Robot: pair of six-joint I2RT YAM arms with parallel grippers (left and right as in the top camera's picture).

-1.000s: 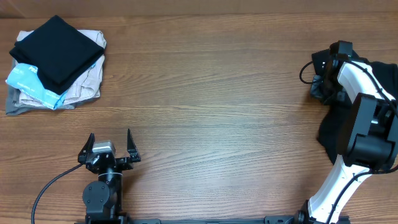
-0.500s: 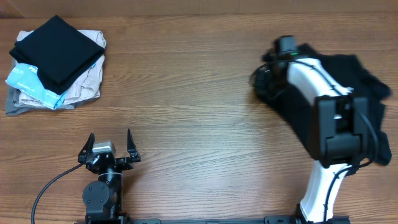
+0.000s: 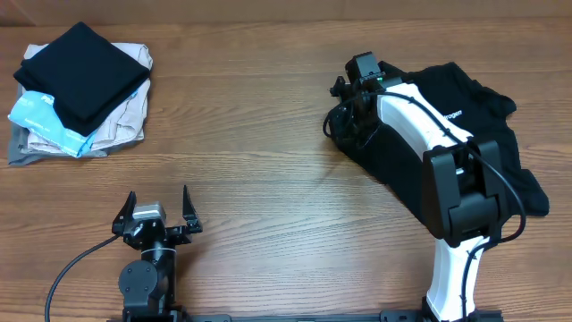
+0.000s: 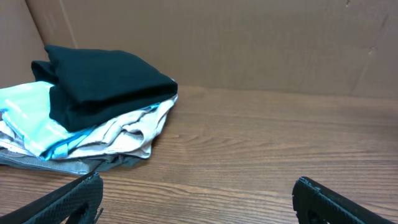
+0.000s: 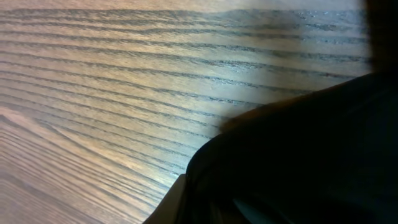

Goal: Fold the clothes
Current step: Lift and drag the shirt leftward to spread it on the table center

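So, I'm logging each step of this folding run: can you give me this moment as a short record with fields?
shirt: black shirt lies rumpled and unfolded on the right side of the table
right arm: reaches across the shirt, right gripper at its left edge; whether the fingers are open or shut is unclear
left arm: left gripper near the front edge, fingers open, holding nothing
other items: pile of folded garments at the far left corner, a black one on top

Print on black shirt (image 3: pixel 474 89): one short line of small white lettering (image 3: pixel 453 114) on the spread fabric, beside the white arm, too small to read.
Other readable text: none in any view.
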